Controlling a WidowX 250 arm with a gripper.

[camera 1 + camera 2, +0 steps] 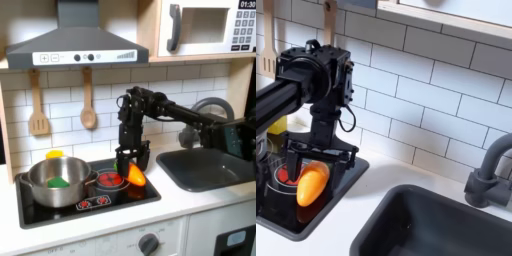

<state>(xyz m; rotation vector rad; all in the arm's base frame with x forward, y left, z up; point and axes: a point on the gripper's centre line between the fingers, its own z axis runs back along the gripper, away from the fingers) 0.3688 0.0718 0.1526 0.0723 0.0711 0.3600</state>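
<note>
Above the stove [331,200], gripper [318,160] straddles carrot [310,184].

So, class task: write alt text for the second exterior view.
A black robot arm's gripper hangs open over an orange carrot lying on a toy stove. A dark sink and grey tap sit to the second exterior view's right, before a white tiled wall.

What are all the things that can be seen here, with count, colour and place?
carrot: one, orange, on the stove's right burner, just under the gripper
stove: one, black, on the counter
pot: one, silver, on the left burner, with a green thing inside
yellow thing: one, behind the pot
spoon and spatula: one each, wooden, on the tiled wall
hood: one, grey, above the stove
microwave: one, upper right
sink: one, dark grey, right of the stove
tap: one, grey, behind the sink
gripper: one, black, open over the carrot
</note>
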